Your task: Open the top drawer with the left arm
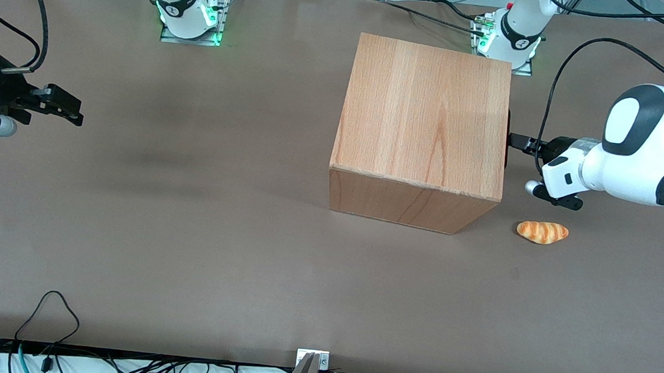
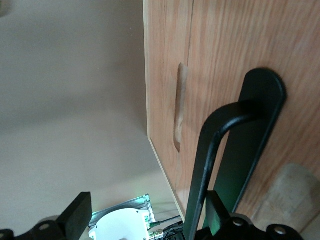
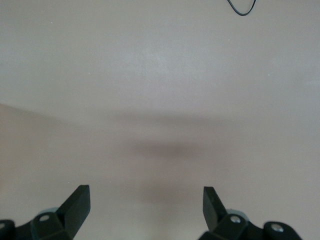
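Cabinet (image 1: pixel 422 128) positioned on table (image 1: pixel 185 246). Top drawer (image 2: pixel 235 60) seated flush in cabinet face, at cabinet side toward working arm's end. Left arm (image 1: pixel 643 152) extended level toward that face. Gripper (image 1: pixel 516 143) located at black bar handle (image 2: pixel 220 150), fingers (image 2: pixel 77 215) spread apart, handle bar between them, not clamped. Croissant (image 1: pixel 542 231) located beside cabinet, nearer front camera than gripper.

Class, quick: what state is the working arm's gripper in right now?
Left arm's gripper: open, at the top drawer's front, black handle between its fingers, not yet clamped.
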Available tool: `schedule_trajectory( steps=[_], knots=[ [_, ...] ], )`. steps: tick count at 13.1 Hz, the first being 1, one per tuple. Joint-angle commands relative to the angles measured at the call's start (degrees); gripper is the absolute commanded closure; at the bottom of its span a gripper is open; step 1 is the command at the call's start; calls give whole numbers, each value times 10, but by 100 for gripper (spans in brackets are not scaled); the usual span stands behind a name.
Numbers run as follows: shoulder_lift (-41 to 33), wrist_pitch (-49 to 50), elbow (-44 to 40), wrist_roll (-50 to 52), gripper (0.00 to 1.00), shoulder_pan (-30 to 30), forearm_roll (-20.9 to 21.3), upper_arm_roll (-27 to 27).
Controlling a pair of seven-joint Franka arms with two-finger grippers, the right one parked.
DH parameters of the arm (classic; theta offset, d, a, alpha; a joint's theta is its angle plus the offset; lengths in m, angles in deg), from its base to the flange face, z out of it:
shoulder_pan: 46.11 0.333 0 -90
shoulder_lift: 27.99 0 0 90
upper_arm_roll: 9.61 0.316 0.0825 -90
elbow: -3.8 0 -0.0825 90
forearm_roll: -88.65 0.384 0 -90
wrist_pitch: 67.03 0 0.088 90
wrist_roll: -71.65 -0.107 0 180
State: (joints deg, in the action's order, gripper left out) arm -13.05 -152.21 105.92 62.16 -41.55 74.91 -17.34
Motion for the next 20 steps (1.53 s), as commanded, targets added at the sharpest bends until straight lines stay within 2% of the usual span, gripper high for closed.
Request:
schedule_trajectory(
  steps=[1,14,20],
  knots=[
    [2,-7,4,-12,0,5,-13,-2],
    [35,-37,-3,-12,0,3,-12,-2],
    [35,-46,-13,-12,0,5,6,3]
  ],
)
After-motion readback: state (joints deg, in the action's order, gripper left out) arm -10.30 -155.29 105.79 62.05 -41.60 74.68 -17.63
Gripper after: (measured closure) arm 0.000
